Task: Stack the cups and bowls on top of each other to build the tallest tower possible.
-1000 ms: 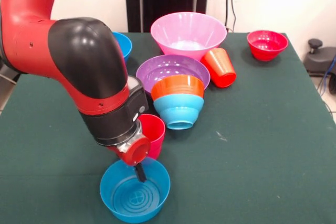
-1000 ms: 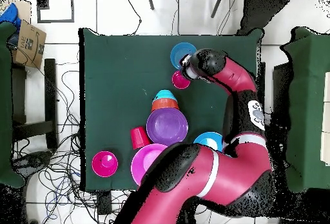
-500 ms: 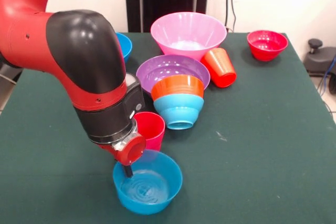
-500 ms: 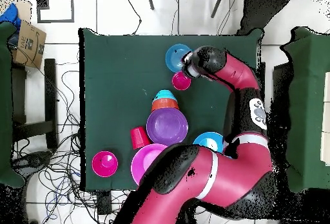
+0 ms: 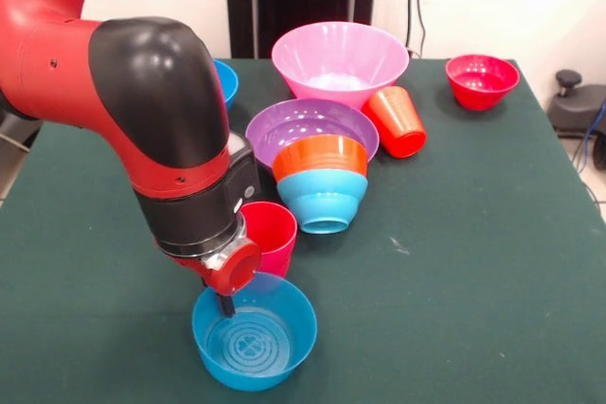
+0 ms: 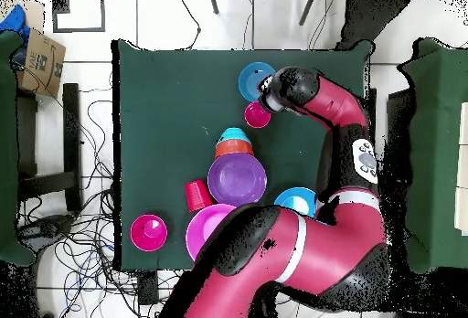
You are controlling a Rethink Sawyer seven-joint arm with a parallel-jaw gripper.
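Note:
My gripper (image 5: pixel 226 306) hangs at the back-left rim of the deep blue bowl (image 5: pixel 254 336), near the table's front edge; its tip reaches just inside the bowl. The pinkish-red cup (image 5: pixel 272 232) stands upright right behind that bowl. The tower, an orange bowl (image 5: pixel 321 154) nested in the light-blue bowl (image 5: pixel 322 200), sits mid-table against the purple bowl (image 5: pixel 311 123). The large pink bowl (image 5: pixel 339 59) stands behind. The orange-red cup (image 5: pixel 398 122) lies tilted beside it. In the overhead view the deep blue bowl (image 6: pixel 255 79) lies beside my wrist, which covers the gripper.
The small red bowl (image 5: pixel 481 79) stands alone at the far right corner. The small blue bowl (image 5: pixel 224 79) is half hidden behind my arm at the far left. My bulky arm (image 5: pixel 142 111) covers the left middle of the green table (image 5: pixel 473 262).
The gripper shifted left from the bowl's middle to its rim. The deep blue bowl slid right and a little toward the back, then came back slightly left.

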